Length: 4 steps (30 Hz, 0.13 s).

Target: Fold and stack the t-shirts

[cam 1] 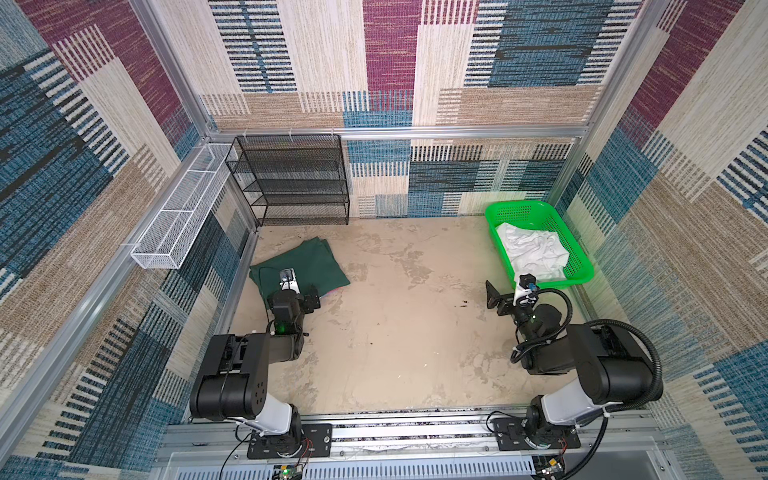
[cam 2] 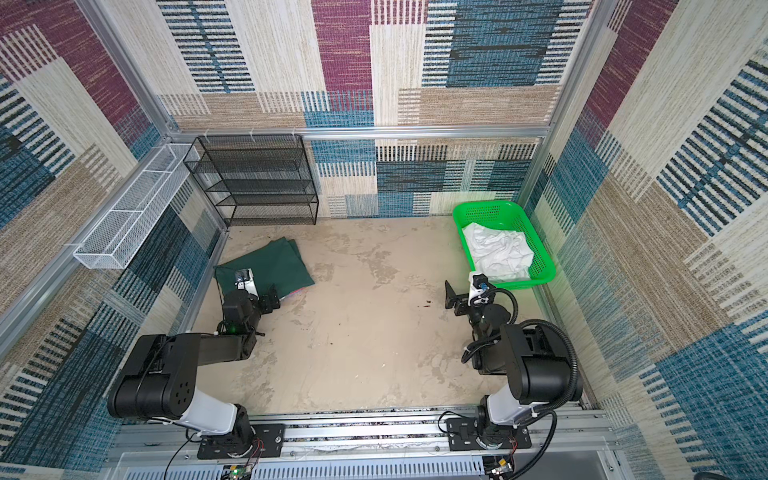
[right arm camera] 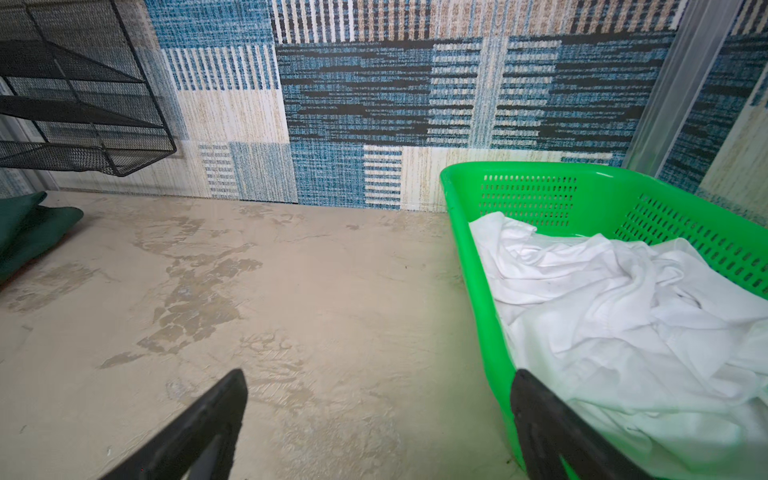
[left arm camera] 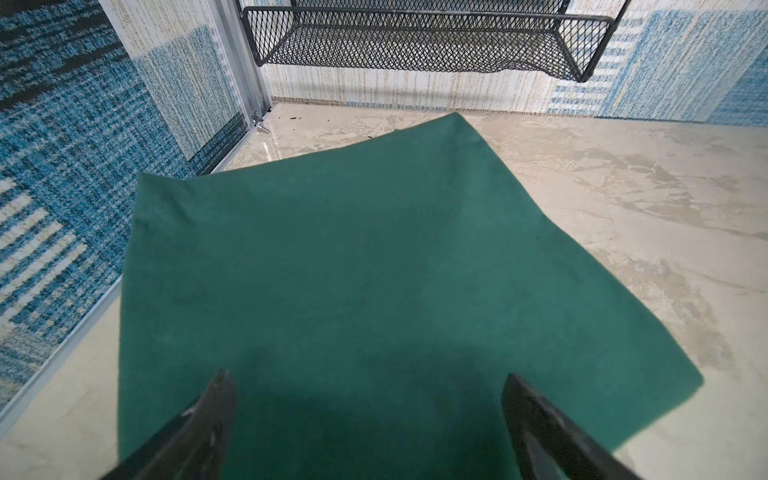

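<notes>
Left end effector (left arm camera: 365, 378): fingers spread wide with nothing between them, over the near part of the dark green t-shirt (left arm camera: 353, 249). Whether it touches the cloth cannot be told. In a top view it sits at the shirt's near edge (cam 1: 311, 300).

Right end effector (right arm camera: 378, 374): fingers also spread wide and empty, over bare bench at the near left corner of the green basket (right arm camera: 540, 170). In a top view it overlaps the basket rim (cam 1: 496, 297).

Bench (cam 1: 395, 332): beige, mottled, with bare surface between the two arms.

Black mesh shelf (cam 1: 291, 178): at the back left, against the rear wall.

White wire tray (cam 1: 178, 220): mounted along the left wall rail.

Green basket (cam 1: 519, 204): at the back right, by the right wall.

Dark green t-shirt (cam 1: 307, 262): folded into a flat, roughly square pack on the left of the bench, in front of the black shelf and turned at an angle to the walls.

White cloth (cam 1: 532, 249): crumpled inside the basket, unfolded; the garment type cannot be told.

Pink cloth (cam 2: 296, 293): only a thin sliver shows, peeking from under the near right edge of the green shirt.
</notes>
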Motion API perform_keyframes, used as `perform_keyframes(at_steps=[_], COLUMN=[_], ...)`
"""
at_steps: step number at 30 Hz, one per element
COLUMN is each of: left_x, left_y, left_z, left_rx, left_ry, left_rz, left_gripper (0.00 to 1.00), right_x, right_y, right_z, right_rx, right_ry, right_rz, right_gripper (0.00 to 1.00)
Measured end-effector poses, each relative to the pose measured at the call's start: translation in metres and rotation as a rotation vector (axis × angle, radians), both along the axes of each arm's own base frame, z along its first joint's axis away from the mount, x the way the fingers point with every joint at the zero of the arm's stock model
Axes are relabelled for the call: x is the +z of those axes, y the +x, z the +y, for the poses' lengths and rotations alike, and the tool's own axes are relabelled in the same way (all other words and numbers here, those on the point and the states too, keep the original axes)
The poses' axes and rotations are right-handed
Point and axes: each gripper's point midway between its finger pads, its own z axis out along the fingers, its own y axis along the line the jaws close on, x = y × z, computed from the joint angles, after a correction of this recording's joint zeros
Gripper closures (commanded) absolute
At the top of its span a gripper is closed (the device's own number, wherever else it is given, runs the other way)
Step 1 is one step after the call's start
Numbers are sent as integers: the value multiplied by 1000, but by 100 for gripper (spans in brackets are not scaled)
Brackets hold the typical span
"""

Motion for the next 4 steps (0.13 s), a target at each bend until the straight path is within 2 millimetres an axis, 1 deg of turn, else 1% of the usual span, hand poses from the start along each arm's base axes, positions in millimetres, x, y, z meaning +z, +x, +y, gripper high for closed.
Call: perform_keyframes(at_steps=[4], left_x=[0], left_y=[0], left_z=[0], left_rx=[0], left_ry=[0], left_rz=[0], left_gripper=[0], right_x=[0], right_y=[0], right_z=[1], right_rx=[5], right_ry=[0], right_rz=[-1], right_gripper=[1])
